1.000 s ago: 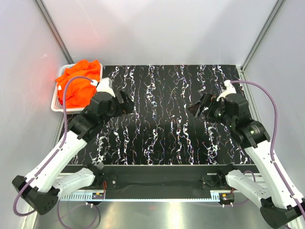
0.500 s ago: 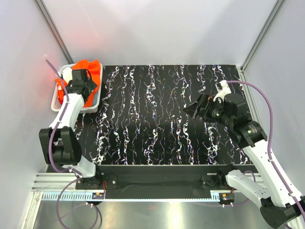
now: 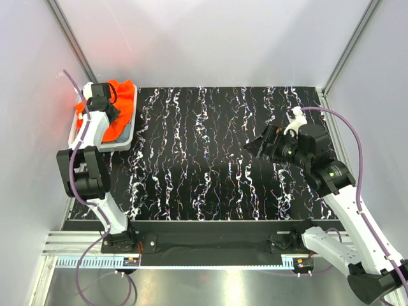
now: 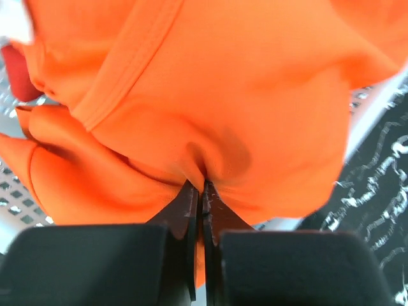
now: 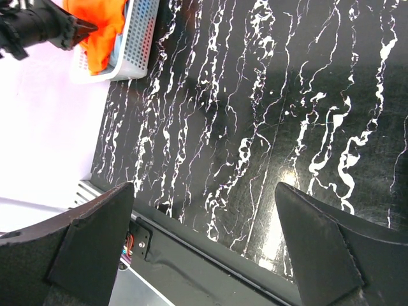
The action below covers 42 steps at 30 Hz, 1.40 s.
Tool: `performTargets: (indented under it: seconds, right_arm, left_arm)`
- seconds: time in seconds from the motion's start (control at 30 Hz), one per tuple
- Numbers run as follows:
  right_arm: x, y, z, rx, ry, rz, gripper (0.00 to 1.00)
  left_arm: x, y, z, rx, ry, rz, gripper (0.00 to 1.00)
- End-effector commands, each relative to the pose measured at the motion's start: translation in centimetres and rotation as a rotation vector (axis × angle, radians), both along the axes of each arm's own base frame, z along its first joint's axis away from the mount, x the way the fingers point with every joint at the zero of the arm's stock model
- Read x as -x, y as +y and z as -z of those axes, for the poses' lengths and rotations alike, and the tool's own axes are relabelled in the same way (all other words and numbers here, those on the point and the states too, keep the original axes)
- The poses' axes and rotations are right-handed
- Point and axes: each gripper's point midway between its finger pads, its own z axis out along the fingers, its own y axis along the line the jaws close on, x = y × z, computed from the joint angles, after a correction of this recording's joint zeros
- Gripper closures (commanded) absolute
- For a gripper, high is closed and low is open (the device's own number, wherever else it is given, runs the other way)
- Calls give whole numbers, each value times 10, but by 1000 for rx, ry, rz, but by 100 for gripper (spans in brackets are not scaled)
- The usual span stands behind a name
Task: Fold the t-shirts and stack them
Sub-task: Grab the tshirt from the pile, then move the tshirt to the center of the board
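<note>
A bright orange t-shirt [image 3: 122,101] lies crumpled in the white lattice basket [image 3: 102,145] at the table's far left. My left gripper [image 3: 107,109] reaches into the basket and is shut on a pinched fold of that orange shirt [image 4: 223,95], the cloth bunching at its tips [image 4: 203,186]. A bit of red cloth [image 4: 16,70] shows at the left edge under the orange. My right gripper [image 3: 258,145] hovers over the right half of the table, open and holding nothing [image 5: 204,187]. From its wrist view the orange shirt [image 5: 99,25] and basket [image 5: 137,44] show far off.
The black marbled tabletop [image 3: 210,159] spreads between the arms. Grey walls close in on the left, back and right. The basket sits against the left wall. A metal rail [image 3: 210,242] runs along the near edge.
My left arm swung from the table's left part out over the basket and its jaws closed on the orange shirt. The right gripper drifted slightly left, still open.
</note>
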Motion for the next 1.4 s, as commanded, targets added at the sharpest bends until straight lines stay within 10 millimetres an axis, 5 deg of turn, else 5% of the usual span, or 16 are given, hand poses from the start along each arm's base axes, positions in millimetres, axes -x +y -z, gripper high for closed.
performTargets:
  seconds: [0.0, 0.17, 0.2, 0.3, 0.43, 0.53, 0.63, 0.73, 0.77, 0.83, 0.87, 0.93, 0.97, 1.1, 1.23, 1.37]
  right_arm:
    - [-5, -2, -13, 15, -50, 7, 0]
    - [4, 5, -20, -24, -36, -32, 0]
    - [7, 8, -24, -46, -31, -50, 0]
    - [10, 10, -29, -77, -35, -57, 1]
    - [12, 7, -28, -73, -18, -39, 0]
    - [12, 5, -30, -73, -22, -27, 0]
    - [10, 4, -31, -75, -21, -11, 0]
    - [4, 2, -21, -56, 0, 14, 0]
    - [1, -1, -16, -40, 9, 39, 0]
    - [-4, -6, 0, -3, 51, 72, 0]
    - [-9, -11, 9, 27, 68, 107, 0]
    - [-15, -16, 21, 61, 88, 139, 0]
    - [-20, -21, 27, 83, 93, 171, 0]
    - [-40, -18, 55, 148, 126, 173, 1]
    - [-70, -2, 72, 158, 119, 140, 4]
    - [-102, 16, 115, 185, 223, 129, 12]
  left_arm:
    - [-22, -10, -74, -17, -188, 118, 100]
    - [-13, -59, -195, -56, -470, 290, 100]
    - [-7, -70, -235, -69, -551, 327, 100]
    - [9, -110, -290, -61, -669, 456, 100]
    - [31, -135, -324, -7, -751, 545, 100]
    - [54, -180, -333, 104, -809, 697, 100]
    - [86, -240, -319, 218, -801, 878, 100]
    - [128, -295, -271, 309, -699, 1027, 100]
    - [138, -308, -222, 365, -595, 1040, 100]
    - [174, -332, -189, 436, -542, 1090, 100]
    - [190, -338, -133, 492, -422, 1077, 96]
    - [224, -353, -104, 545, -375, 1126, 89]
    - [240, -354, -72, 567, -295, 1128, 87]
    - [275, -342, -48, 535, -185, 1145, 46]
    - [256, -291, -46, 326, -192, 921, 23]
    - [240, -270, -31, 235, -123, 836, 21]
